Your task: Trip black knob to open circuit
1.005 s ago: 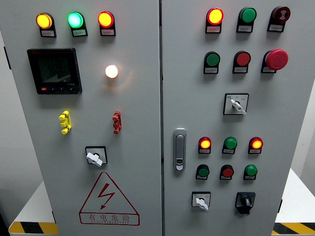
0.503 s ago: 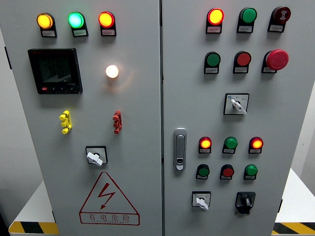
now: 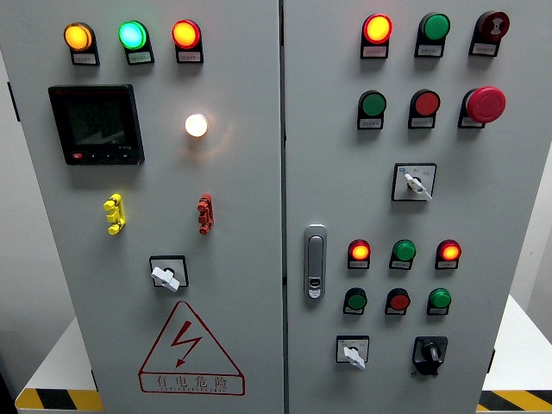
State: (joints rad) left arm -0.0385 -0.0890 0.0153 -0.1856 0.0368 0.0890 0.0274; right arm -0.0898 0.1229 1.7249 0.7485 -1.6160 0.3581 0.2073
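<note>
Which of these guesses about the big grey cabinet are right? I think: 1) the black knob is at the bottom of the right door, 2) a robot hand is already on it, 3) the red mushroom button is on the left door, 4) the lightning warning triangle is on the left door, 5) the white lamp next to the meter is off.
1) True. The black knob sits at the lower right of the right door.
2) False. No robot hand shows anywhere in the view.
3) False. The red mushroom button is on the right door, upper right.
4) True. The warning triangle is low on the left door.
5) False. The white lamp glows beside the meter.
</note>
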